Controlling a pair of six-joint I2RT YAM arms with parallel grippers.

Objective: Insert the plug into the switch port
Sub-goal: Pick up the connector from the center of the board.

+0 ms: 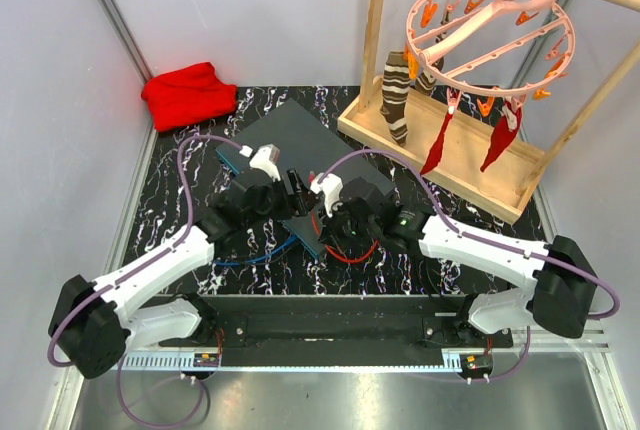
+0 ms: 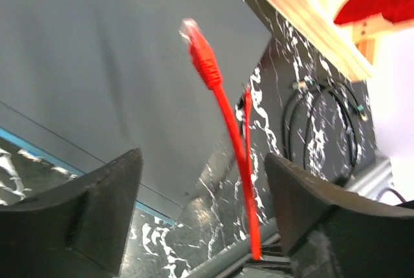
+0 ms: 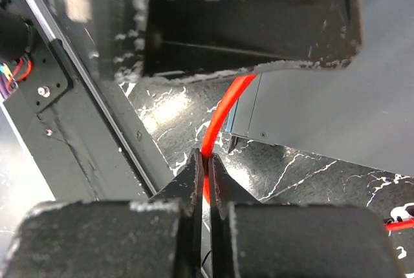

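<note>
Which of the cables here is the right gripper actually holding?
The red cable, pinched in the shut right gripper. The blue cable lies loose on the table, with no gripper on it.

You have nothing legible to go on here: no text, label, brand, number or sign can be read in any of the three views (any print on the switch [image 1: 290, 135], in the upper middle of the top view, is too small or blurred to make out).
</note>
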